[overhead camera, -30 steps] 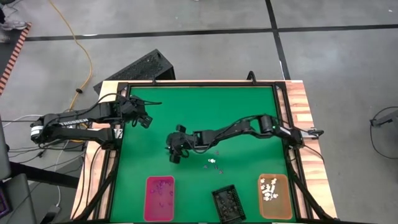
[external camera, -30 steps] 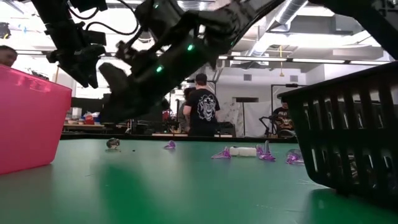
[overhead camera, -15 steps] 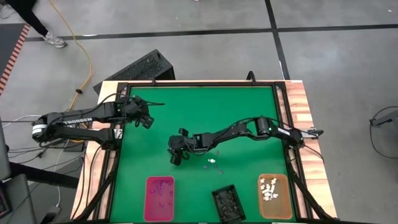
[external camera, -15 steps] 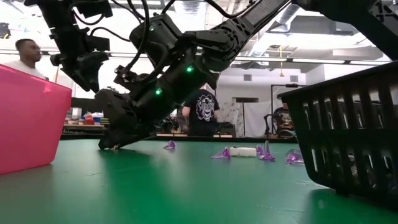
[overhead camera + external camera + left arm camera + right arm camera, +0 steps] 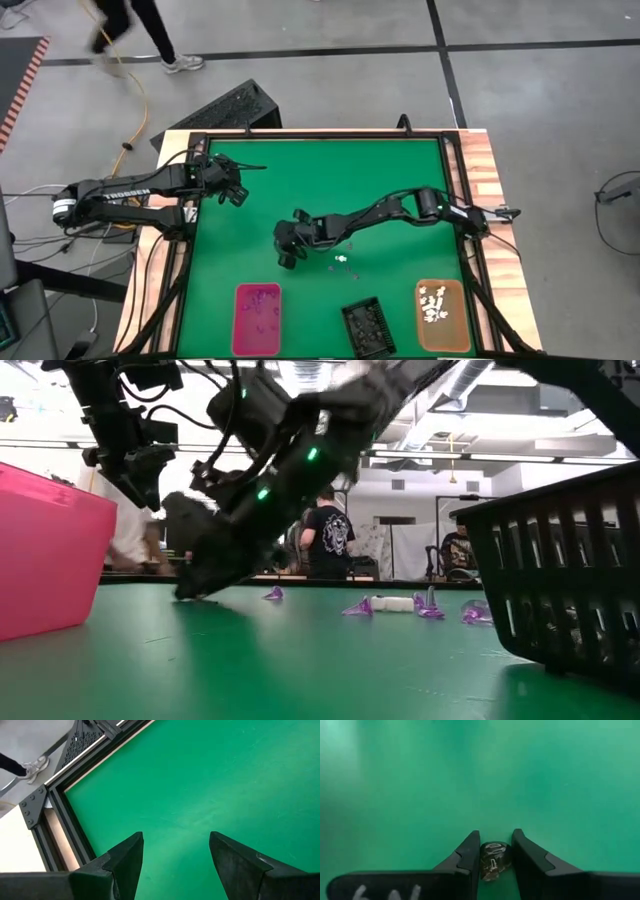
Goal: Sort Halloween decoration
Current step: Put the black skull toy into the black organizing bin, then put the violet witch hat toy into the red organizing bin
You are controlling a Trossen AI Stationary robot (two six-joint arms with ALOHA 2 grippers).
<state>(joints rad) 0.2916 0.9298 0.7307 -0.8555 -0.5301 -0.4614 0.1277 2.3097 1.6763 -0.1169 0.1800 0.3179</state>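
Halloween decoration pieces, purple and white (image 5: 395, 604), lie scattered near the middle of the green worktop (image 5: 330, 180), and one small dark trinket (image 5: 492, 861) sits between the jaws of the right gripper (image 5: 495, 855), which are nearly closed around it, low on the worktop left of the scatter. Toward the front edge stand a pink tray (image 5: 256, 318), a black tray (image 5: 365, 326) and an orange tray (image 5: 440, 314) holding white pieces. Near the back left corner the left gripper (image 5: 175, 857) hangs with its jaws open.

"TROSSEN" stands in white letters on the left arm (image 5: 128, 192), at nine o'clock; no other text reads clearly
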